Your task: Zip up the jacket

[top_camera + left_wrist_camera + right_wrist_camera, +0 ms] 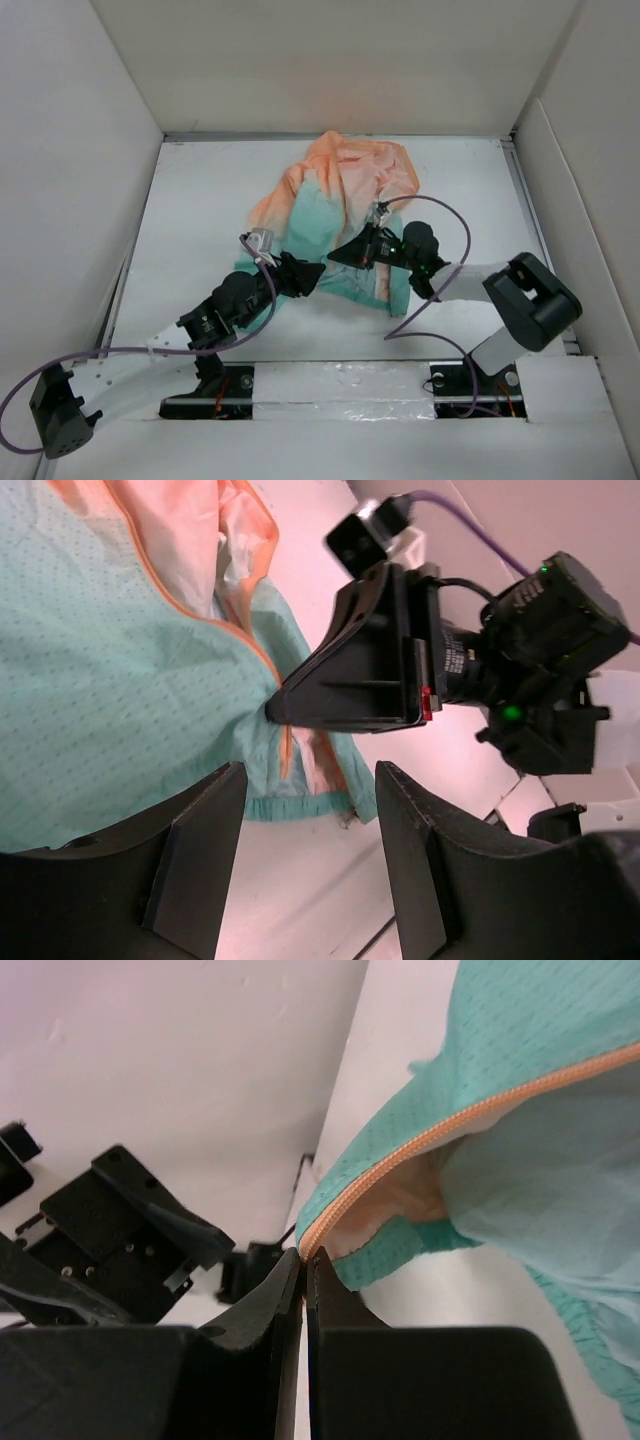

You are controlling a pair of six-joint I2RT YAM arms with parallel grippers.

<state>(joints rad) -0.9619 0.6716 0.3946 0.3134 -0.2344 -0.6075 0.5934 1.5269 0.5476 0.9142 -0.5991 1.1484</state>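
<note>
My black right claw sits against the thin orange-to-teal fabric jacket: teal with a fine pattern of darker dots just above the tips, pale peach on the lining. The narrow orange zipper tape runs away from those tips. Ahead of my black left claw I see teal hem over the smooth white table. A purple cable loops behind the right claw.

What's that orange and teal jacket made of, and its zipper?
The jacket looks like thin, light synthetic weave, matte, with a fine dotted texture and soft crumples. The zipper looks like orange plastic coil on fabric tape, though its teeth are too small to tell.
</note>
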